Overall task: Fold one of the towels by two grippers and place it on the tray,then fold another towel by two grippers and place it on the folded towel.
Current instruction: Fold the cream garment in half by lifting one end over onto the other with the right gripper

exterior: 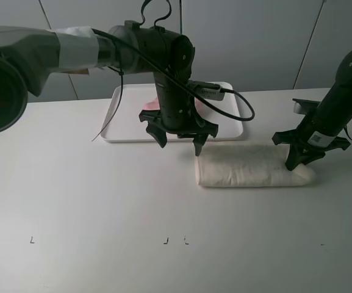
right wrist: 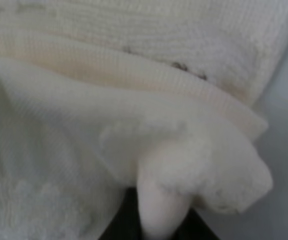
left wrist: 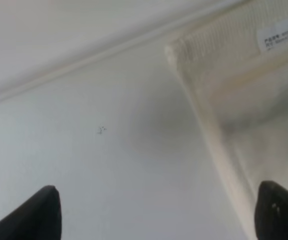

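Right pincer (exterior: 299, 162): pressed together, pinching a tuft of the cream towel (exterior: 249, 173) at its right end. In the right wrist view the pile is bunched up between the fingers. Whether every layer is caught cannot be told.

Left pincer (exterior: 179, 139): spread wide, nothing held, hung at the towel's left end. In the left wrist view one fingertip (left wrist: 278, 215) is seen over the towel's edge and the other over bare bench (exterior: 102, 201). Contact cannot be told.

The cream towel is laid on the bench as a long folded strip, just in front of the tray (exterior: 127, 131). A sewn label (left wrist: 281, 35) is seen on it near the left end. The pink towel (exterior: 153, 104) is on the tray, mostly hidden behind the left arm.

Handling, as judged:
- Soft, light and limp, with no stiffness to be relied on. Sag in the middle is to be expected if it is lifted by the ends.
- The fluffy pile is compressible, so a shallow pinch may take only the top layer and let the fold peel open.
- It is best taken at both end corners, deep enough to trap all layers, with the two ends kept level.
- It is not fragile, so a firm squeeze is acceptable.
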